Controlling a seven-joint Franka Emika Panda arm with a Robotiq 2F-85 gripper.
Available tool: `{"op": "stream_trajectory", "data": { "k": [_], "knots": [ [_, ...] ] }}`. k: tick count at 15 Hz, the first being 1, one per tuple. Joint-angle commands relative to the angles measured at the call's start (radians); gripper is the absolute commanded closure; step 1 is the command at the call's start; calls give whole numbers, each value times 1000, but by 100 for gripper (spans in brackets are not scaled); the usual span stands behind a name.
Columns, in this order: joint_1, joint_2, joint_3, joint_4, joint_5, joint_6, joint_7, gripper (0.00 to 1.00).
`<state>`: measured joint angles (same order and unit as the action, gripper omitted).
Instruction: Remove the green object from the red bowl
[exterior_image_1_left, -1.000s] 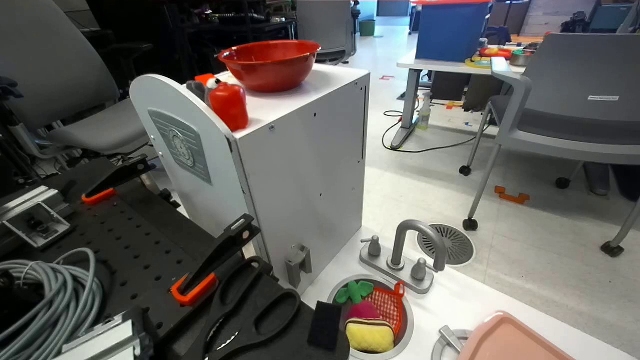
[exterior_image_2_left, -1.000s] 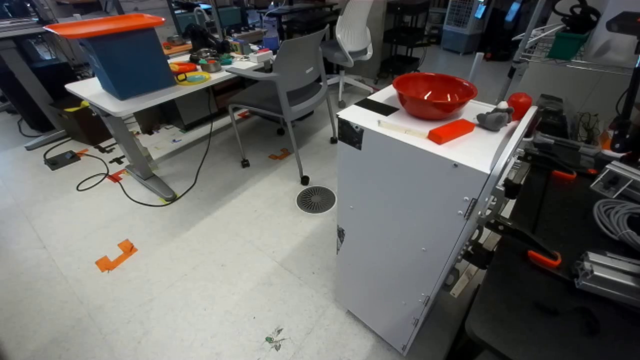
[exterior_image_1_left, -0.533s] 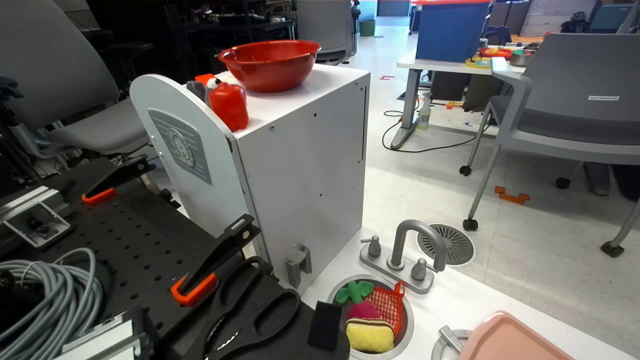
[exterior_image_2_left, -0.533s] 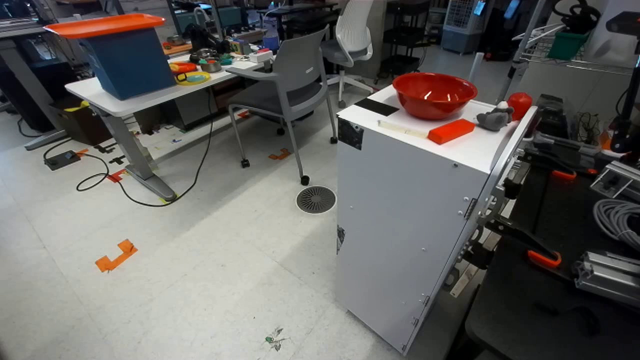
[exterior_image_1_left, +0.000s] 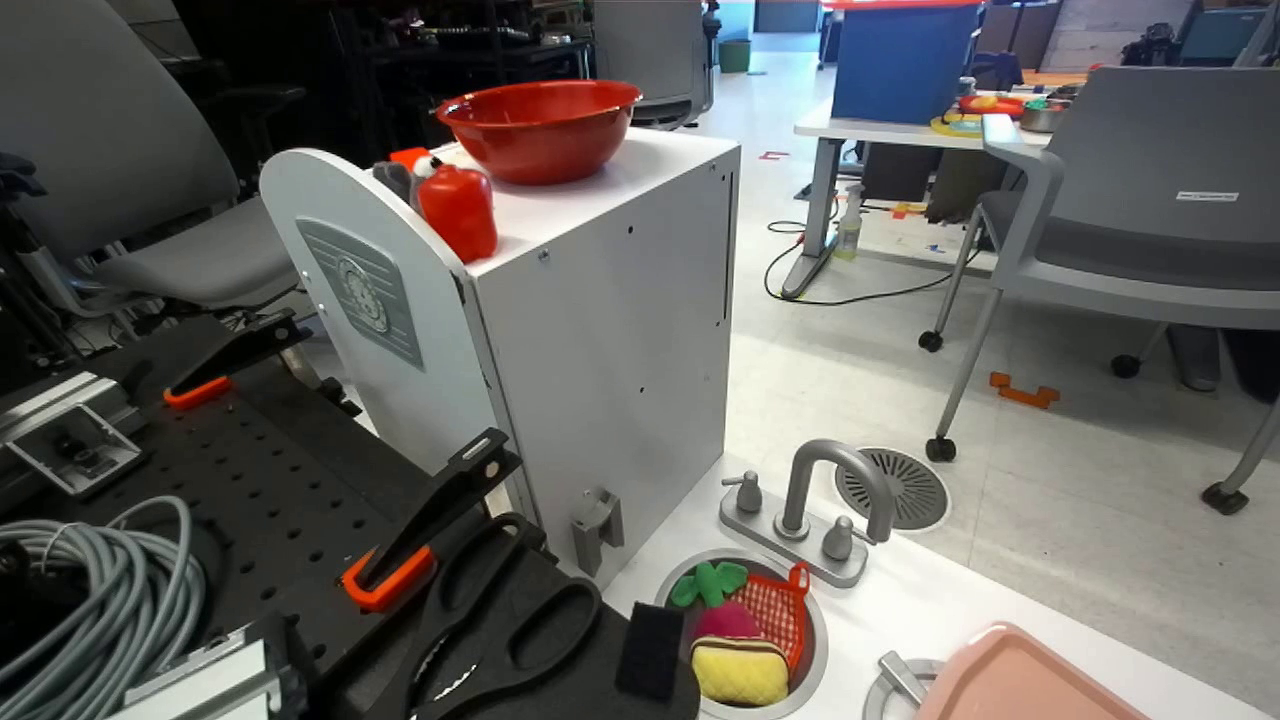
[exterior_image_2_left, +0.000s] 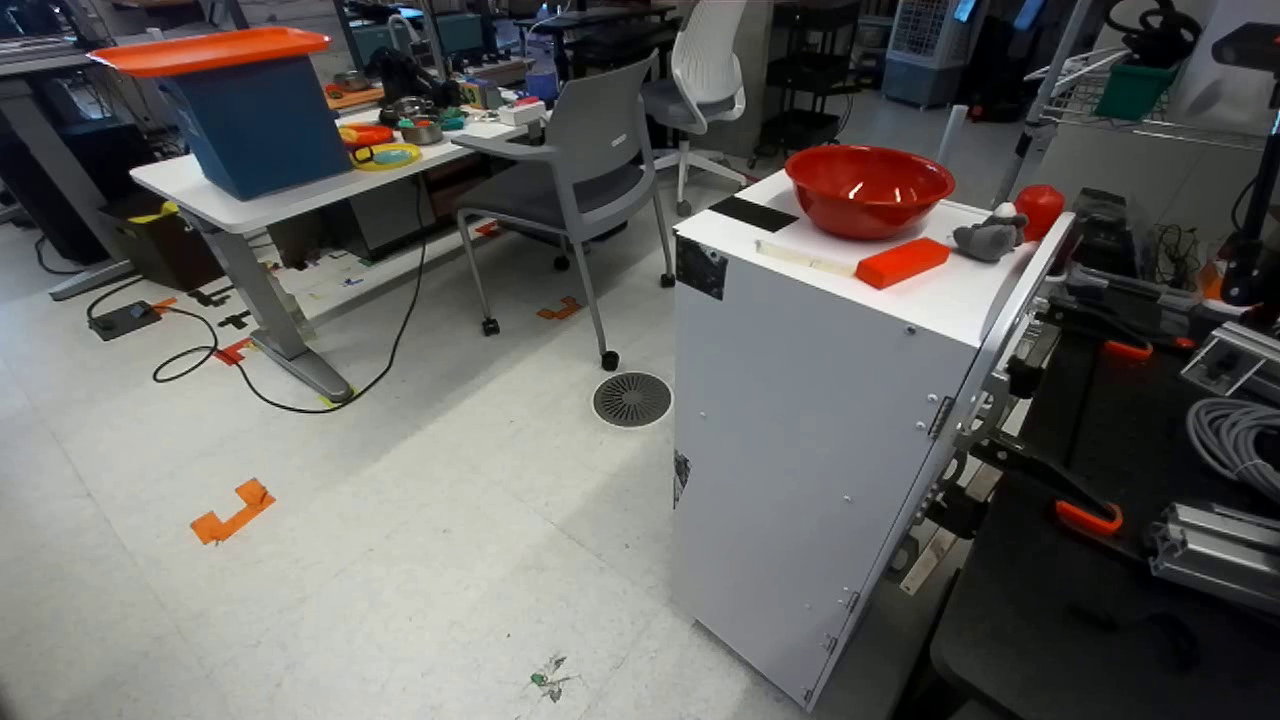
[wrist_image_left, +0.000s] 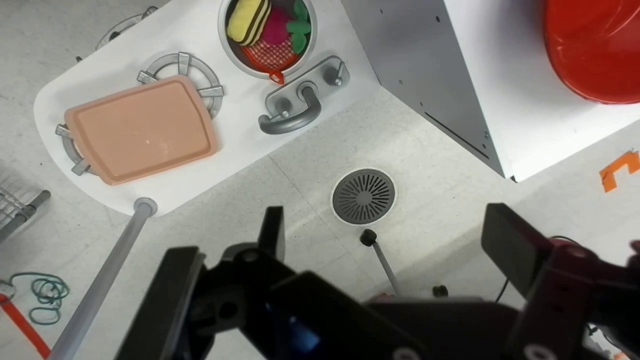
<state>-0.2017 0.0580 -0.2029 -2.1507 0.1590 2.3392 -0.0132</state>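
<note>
The wide, shiny red bowl stands upright on top of the white box in both exterior views (exterior_image_1_left: 545, 145) (exterior_image_2_left: 868, 200). Part of it shows at the top right corner of the wrist view (wrist_image_left: 595, 55). The small green object does not show; it is hidden or out of view, and the bottom of the bowl is not fully visible. My gripper (wrist_image_left: 384, 215) shows only in the wrist view. Its two fingers are wide apart with nothing between them. Floor and a drain lie below it, and the bowl is off to its upper right, apart from it.
The white box (exterior_image_2_left: 800, 430) also carries an orange block (exterior_image_2_left: 902, 262), a grey bird toy (exterior_image_2_left: 990, 238) and a red pepper (exterior_image_1_left: 458, 212). A toy sink (wrist_image_left: 222, 37) holds soft toys beside a faucet (wrist_image_left: 295, 122). A pink tray (wrist_image_left: 142, 130) lies nearby.
</note>
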Motion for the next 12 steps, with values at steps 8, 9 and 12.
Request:
{"op": "stream_trajectory", "data": {
  "k": [8,9,12],
  "knots": [
    [7,-84,7,-42,-42,-16,14,0],
    [6,-91,8,-44,-21,-31,-11,0],
    [6,-66,5,-31,-16,-17,-6,0]
  ]
}}
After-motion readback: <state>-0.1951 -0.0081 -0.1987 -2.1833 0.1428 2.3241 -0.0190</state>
